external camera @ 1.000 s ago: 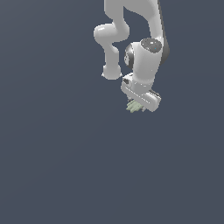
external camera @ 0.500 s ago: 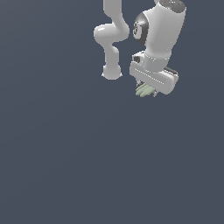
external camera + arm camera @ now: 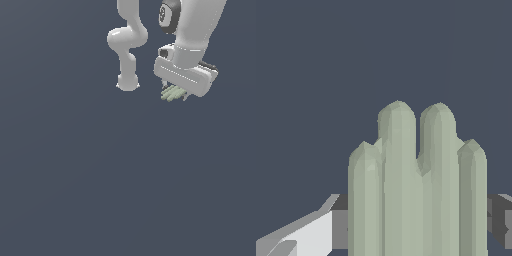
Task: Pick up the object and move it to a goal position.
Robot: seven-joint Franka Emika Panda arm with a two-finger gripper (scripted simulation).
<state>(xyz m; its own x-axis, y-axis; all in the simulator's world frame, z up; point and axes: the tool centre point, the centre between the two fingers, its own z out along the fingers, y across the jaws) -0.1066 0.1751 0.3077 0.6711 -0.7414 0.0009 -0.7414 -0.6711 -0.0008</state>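
From my exterior view I see the white arm (image 3: 129,45) reaching in from the top of the frame, its base (image 3: 127,82) planted on the dark slate-blue surface (image 3: 100,190) that fills everything else. The wrist block sits toward the exterior view's right, and the pincer (image 3: 176,93) hangs below it, mostly hidden by that block. The object (image 3: 172,93), a small pale grey-green piece with parallel lobes, pokes out just beneath the wrist block, right at the pincer, and is tiny against the white housing. On the wrist view the object (image 3: 418,185) fills the lower middle of the picture: I count four upright rounded lobes side by side, the two inner ones taller than the outer pair. A dark grey finger (image 3: 498,220) sits against one flank of it and a lighter finger (image 3: 311,232) with a dark pad against the other, so I read the pincer as clamped on the object, holding it between its two fingers. Behind it there is only the uniform dark surface.
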